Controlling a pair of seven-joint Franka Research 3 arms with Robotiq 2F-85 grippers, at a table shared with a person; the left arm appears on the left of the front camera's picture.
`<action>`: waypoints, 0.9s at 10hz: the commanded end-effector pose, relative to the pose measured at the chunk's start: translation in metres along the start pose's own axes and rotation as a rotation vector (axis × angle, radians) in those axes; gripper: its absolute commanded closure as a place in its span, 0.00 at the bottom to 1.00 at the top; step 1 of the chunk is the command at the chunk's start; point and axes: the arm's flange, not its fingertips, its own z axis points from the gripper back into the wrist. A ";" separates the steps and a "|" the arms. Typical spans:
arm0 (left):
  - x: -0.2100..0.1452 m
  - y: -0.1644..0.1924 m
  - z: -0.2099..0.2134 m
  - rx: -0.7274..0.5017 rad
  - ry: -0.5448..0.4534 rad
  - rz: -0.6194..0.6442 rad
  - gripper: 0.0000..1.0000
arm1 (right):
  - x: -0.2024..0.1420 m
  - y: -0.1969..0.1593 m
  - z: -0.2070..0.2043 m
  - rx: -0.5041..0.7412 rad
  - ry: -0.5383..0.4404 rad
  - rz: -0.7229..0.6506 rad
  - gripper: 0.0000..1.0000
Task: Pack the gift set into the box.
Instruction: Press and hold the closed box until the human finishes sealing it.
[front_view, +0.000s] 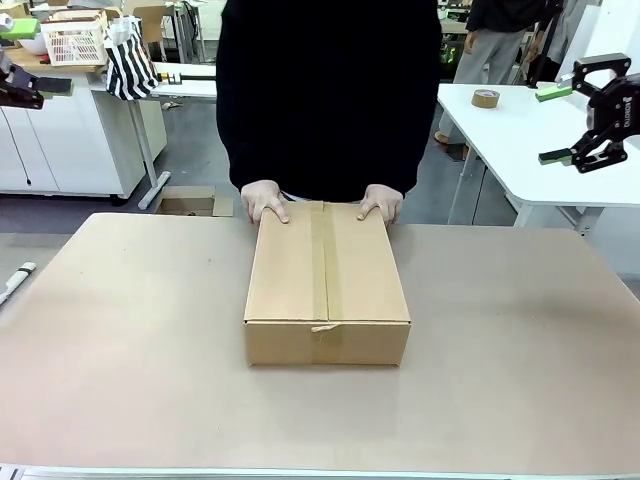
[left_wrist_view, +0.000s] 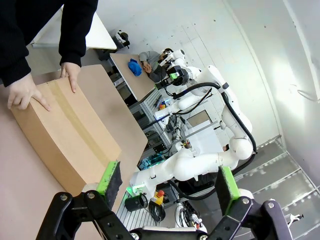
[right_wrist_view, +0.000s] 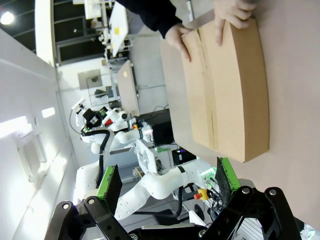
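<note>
**Carton closed on bench; both end effectors clear of it**

The box lies flat near the middle of the bench, set toward the far edge, with its long side running from the robot's side to the person's. Its top flaps are down. A strip of brown tape runs along the centre seam and folds over the near face. What is inside cannot be seen.

A person in a black top stands at the far side. One hand rests on the far corner at the robot's left, and the other hand rests on the far corner at the robot's right. The fingers of both lie on the lid.

The right end effector hangs high over the bench's right edge, well apart from the box. Its fingers are spread wide, with nothing between the green pads. The left end effector is likewise spread with nothing between its pads, and the box lies well off from it.

Beyond the bench, a roll of tape sits on a white table. A small open carton stands on the floor behind the bench's far left.
</note>
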 end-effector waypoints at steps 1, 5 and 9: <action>-0.003 -0.002 -0.001 0.010 0.006 0.008 0.00 | 0.000 -0.001 0.000 -0.011 -0.007 0.011 0.00; -0.003 -0.002 -0.001 0.010 0.006 0.008 0.00 | 0.000 -0.001 0.000 -0.011 -0.007 0.011 0.00; -0.003 -0.002 -0.001 0.010 0.006 0.008 0.00 | 0.000 -0.001 0.000 -0.011 -0.007 0.011 0.00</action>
